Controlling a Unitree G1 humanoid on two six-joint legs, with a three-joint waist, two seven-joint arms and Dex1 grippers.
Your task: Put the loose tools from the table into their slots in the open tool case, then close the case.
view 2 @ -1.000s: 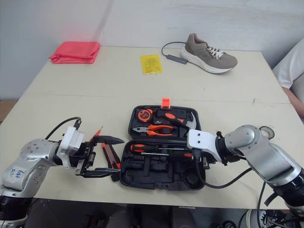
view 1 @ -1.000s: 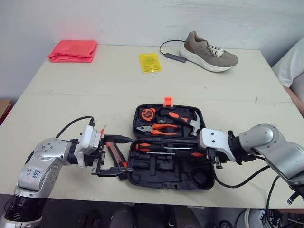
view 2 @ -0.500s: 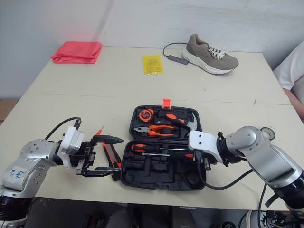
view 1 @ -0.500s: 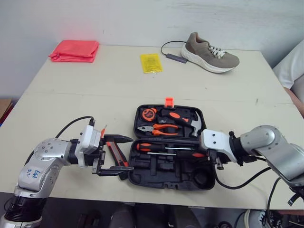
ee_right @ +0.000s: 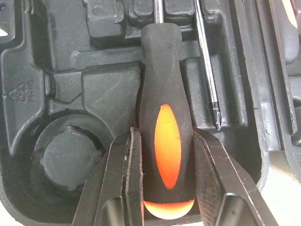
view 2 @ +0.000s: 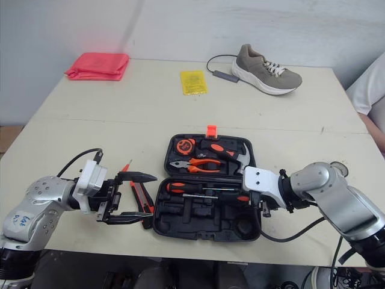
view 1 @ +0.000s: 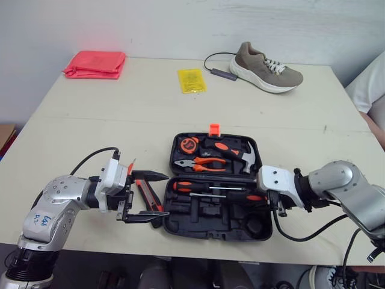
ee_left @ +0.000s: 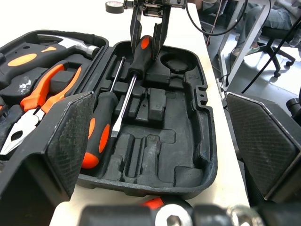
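At the right end of the tool case's near half, my right gripper squeezes the screwdriver by its handle, so I should press it flat into its slot before letting go; my left gripper hangs open left of the case.

matt plastic case, seemingly rubbery screwdriver handle

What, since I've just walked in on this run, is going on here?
The robot is packing a tool case. Its right gripper is shut on a screwdriver lying in the case's front half. The left gripper hangs open at the case's left edge, near a utility knife on the table. Pliers and a hammer sit in its far half.
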